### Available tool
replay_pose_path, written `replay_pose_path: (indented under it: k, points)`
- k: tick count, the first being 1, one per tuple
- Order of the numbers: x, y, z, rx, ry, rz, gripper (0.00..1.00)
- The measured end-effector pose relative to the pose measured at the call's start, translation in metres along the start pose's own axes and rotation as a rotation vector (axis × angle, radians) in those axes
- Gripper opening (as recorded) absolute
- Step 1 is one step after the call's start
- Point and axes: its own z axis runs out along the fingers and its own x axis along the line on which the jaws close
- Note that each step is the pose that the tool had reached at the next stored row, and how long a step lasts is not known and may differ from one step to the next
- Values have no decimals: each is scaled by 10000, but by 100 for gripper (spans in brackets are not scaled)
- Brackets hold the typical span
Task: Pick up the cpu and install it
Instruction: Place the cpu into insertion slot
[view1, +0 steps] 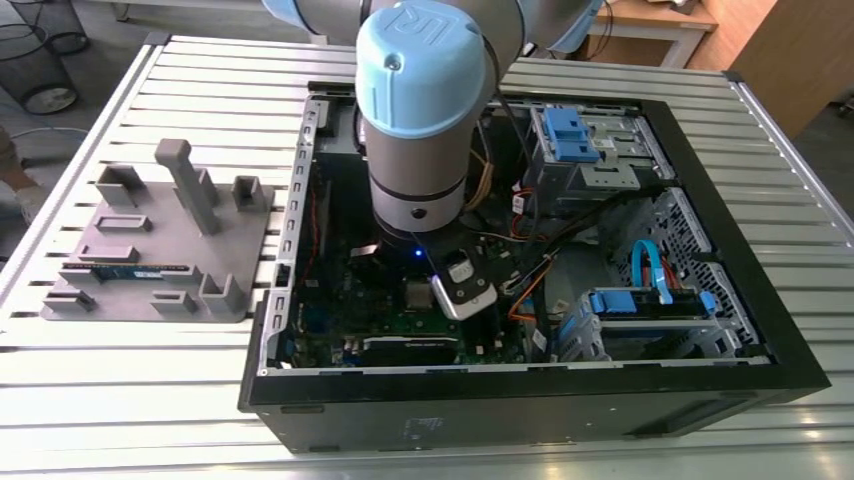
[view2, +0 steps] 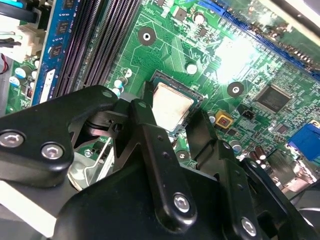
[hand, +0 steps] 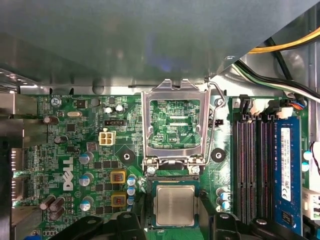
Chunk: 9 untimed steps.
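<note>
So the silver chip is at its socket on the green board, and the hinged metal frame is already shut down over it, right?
Not quite. The cpu is at its socket on the green board, but the hinged metal frame is swung open, leaving the chip uncovered, as the first wrist view shows.

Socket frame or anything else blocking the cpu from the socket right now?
Nothing visible does. In the first wrist view the socket frame is hinged open, lying back off the socket. The cpu sits directly in the socket opening, with the gripper right at it. Whether it is fully seated cannot be told.
</note>
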Motion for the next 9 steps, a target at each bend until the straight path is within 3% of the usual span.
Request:
replay_pose_path:
  k: [9]
  points:
    - [17, -27, -1, -11, -7, -22, 53]
